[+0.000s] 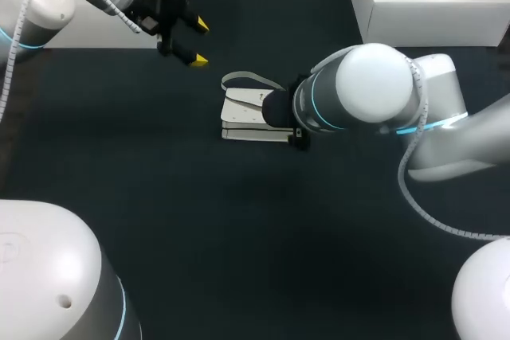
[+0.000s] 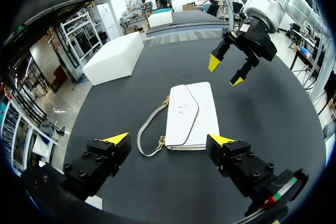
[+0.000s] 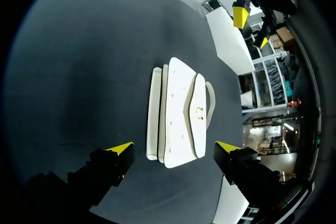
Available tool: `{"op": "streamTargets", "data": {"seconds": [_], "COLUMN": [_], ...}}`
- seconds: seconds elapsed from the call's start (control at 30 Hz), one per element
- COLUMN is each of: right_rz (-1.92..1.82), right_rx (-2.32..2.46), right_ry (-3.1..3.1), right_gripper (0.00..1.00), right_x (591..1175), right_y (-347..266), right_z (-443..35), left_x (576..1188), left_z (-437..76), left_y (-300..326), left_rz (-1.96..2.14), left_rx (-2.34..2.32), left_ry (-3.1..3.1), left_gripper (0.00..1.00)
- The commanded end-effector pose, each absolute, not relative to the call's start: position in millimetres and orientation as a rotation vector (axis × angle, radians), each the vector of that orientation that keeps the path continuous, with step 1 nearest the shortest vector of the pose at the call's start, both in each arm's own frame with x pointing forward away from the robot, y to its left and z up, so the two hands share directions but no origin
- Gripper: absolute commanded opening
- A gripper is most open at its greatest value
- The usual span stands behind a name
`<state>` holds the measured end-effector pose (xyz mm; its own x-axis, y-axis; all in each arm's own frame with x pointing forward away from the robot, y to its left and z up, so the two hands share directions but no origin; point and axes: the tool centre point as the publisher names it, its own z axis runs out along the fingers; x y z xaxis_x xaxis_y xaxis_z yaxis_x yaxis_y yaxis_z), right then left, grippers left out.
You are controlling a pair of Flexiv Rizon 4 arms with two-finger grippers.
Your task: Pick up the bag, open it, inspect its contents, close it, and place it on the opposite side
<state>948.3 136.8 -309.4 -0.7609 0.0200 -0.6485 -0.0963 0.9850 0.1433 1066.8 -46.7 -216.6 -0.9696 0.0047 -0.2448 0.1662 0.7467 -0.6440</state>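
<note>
One white bag [image 1: 243, 113], two open claws [image 2: 169, 139] [image 3: 174, 146]

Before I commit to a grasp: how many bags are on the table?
1. The white bag lies flat mid-table, ahead of the open right pincer; the open left pincer hangs apart. No other seems hidden.

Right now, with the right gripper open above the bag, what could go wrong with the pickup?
1. The bag lies flat on the table, so the open fingers of the right gripper may slip off its low edges or pinch only the flap.
2. The loose strap loops out beside the bag; a finger could snag it and drag the bag.
</note>
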Motion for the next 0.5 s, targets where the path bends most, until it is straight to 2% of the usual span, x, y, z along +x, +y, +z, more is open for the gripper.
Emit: {"op": "streamTargets", "data": {"seconds": [0.03,0.4,0.5], "right_rz": [0.214,0.199,0.193], "right_rx": [-0.056,-0.100,-0.099], "right_ry": [2.380,2.361,2.360], "right_gripper": [1.00,1.00,0.88], "right_x": [949.0,962.9,966.3], "right_y": [138.7,138.9,137.8], "right_z": [-320.6,-339.8,-342.7], "left_x": [1064.0,1061.5,1061.3], "left_z": [-226.5,-234.8,-238.9], "left_y": [-50.3,-59.6,-65.4], "left_rz": [-1.045,-1.045,-1.034], "left_rx": [0.176,0.251,0.314], "left_ry": [2.681,2.644,2.612], "left_gripper": [1.00,1.00,1.00]}}
